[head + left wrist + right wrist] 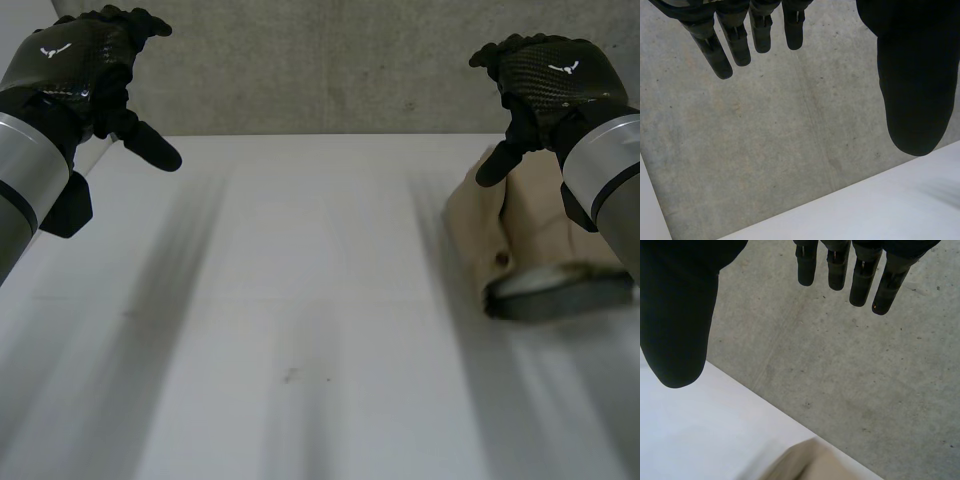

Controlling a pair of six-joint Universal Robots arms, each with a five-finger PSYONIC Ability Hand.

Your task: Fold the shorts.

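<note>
The beige shorts (520, 240) lie bunched on the white table (300, 300) at the right, with a dark waistband edge (560, 292) toward the front. My right hand (545, 75) hovers above the shorts' far edge, open, touching nothing. In the right wrist view its fingers (860, 280) hang straight, with the thumb (677, 330) apart from them and a corner of the shorts (805, 465) below. My left hand (85, 65) is raised over the table's far left, open and empty, its fingers (735, 45) and thumb (912, 95) spread.
A grey concrete floor shows beyond the table's far edge (300, 136). Bare white tabletop stretches across the middle and left.
</note>
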